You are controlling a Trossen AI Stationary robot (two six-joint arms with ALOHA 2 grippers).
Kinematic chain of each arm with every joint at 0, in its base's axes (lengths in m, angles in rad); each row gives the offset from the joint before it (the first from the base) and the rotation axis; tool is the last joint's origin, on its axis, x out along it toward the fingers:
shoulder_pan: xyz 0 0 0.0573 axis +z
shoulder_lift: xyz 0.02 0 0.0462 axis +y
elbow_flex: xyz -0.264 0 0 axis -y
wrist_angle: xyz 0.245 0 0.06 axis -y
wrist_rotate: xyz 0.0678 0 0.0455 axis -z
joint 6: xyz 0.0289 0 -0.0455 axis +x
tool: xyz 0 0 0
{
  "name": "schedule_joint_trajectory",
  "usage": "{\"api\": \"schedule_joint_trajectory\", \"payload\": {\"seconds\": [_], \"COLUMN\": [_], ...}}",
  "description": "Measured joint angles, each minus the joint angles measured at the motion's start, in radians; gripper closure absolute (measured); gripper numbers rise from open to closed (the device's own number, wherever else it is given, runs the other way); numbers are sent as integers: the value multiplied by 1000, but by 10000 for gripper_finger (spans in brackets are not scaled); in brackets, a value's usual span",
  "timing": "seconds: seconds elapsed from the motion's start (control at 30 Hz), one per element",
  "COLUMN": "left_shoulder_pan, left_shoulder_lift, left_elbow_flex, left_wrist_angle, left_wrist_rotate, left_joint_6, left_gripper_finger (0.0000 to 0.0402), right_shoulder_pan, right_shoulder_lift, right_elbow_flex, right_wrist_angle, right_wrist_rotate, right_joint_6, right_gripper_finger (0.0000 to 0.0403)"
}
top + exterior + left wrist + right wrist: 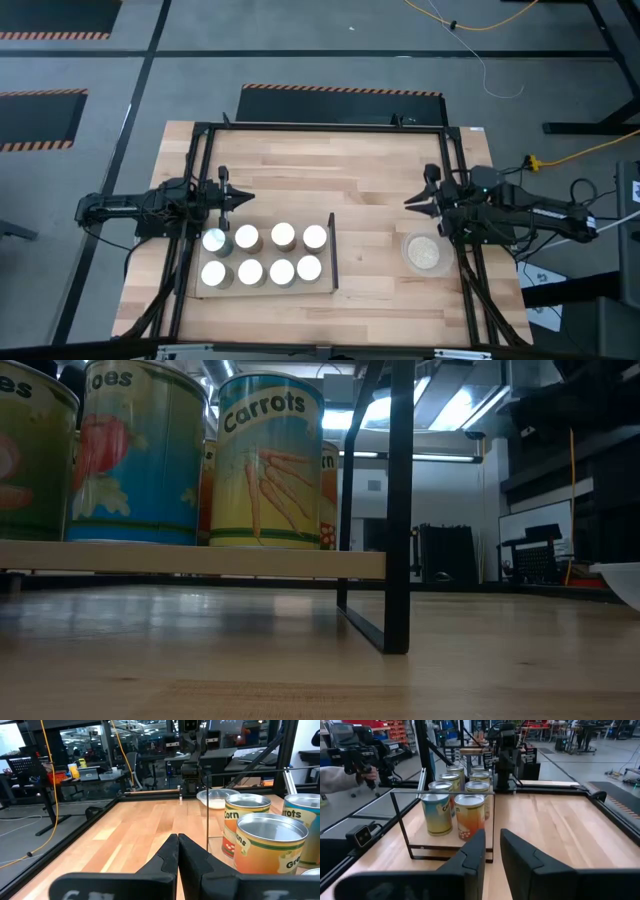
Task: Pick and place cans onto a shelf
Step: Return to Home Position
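Eight cans (265,255) stand upright in two rows on the pale wood shelf board (262,289), whose black upright frame (333,250) is at its right end. The low view shows labelled cans (270,460) on the board (200,560). My left gripper (245,198) is shut and empty, above the table just beyond the far left cans, which show in its wrist view (270,845). My right gripper (408,203) hovers right of the shelf, its fingers a narrow gap apart and empty; its wrist view shows the cans (470,815) behind the frame (442,793).
A round whitish see-through bowl lies on the table at the right, near my right arm. A black metal frame (320,127) runs around the tabletop. Bare wood lies between the shelf and the bowl. A person's hand (365,772) shows beyond the table.
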Motion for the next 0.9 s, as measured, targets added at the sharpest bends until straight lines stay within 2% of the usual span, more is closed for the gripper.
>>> {"api": "schedule_joint_trajectory", "payload": {"seconds": [0.43,0.6,0.73,0.9], "left_shoulder_pan": [0,0,0,0], "left_shoulder_lift": [0,0,0,0], "left_elbow_flex": [0,0,0,0], "left_wrist_angle": [0,-1,-1,-1], "left_wrist_rotate": [0,0,0,0], "left_joint_6": [0,-1,0,0], "left_gripper_finger": [401,401,401,401], "right_shoulder_pan": [0,-1,-1,-1], "right_shoulder_lift": [-184,-258,-255,-257], "right_elbow_flex": [-121,-143,-146,-146], "right_wrist_angle": [6,5,5,6], "right_wrist_rotate": [2,92,136,142], "right_joint_6": [18,-4,-5,-8], "right_gripper_finger": [340,340,340,340]}}
